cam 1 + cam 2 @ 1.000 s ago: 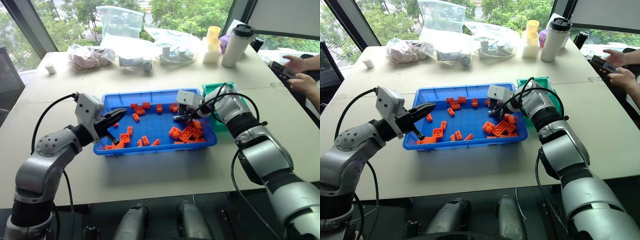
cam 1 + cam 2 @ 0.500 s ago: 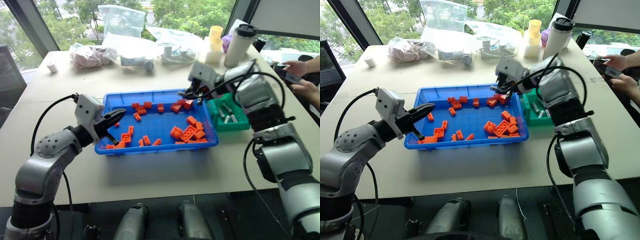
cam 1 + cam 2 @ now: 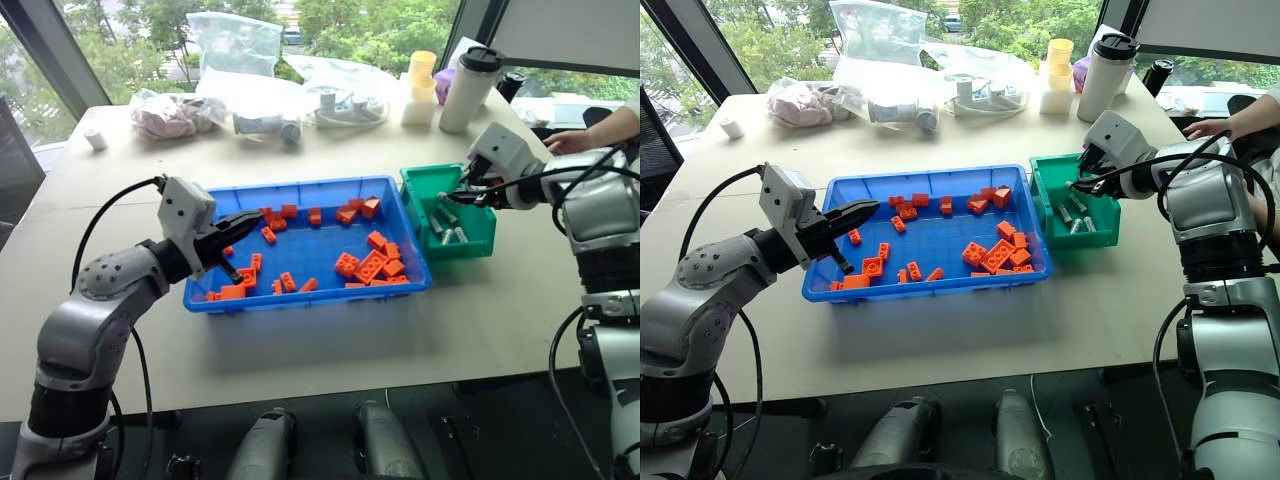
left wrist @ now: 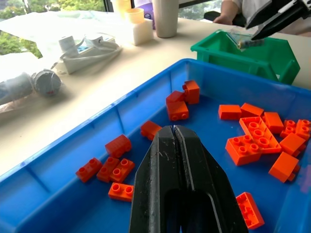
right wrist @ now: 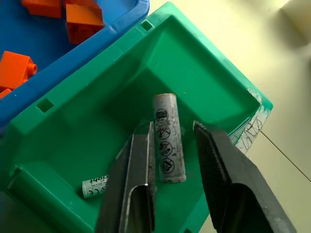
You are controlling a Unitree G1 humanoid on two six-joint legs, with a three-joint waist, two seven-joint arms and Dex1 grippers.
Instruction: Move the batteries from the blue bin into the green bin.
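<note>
I've got the right gripper (image 5: 172, 145) over the green bin (image 3: 478, 236) at center right of the head view, fingers spread, a battery (image 5: 168, 138) loose between them. Another battery (image 5: 95, 187) lies on the bin floor. Left gripper (image 4: 175, 133) pressed together above the blue bin (image 3: 305, 298), which holds orange bricks (image 3: 375, 262).

Your two head views look forward and down from above over the surface (image 3: 300, 340), sharing the blue bin (image 3: 300, 190) and the green bin (image 3: 480, 235) beside it. Your left wrist view sits low and close over the blue bin, facing across it toward the green bin. Your right wrist view looks steeply down into the green bin from close above.
</note>
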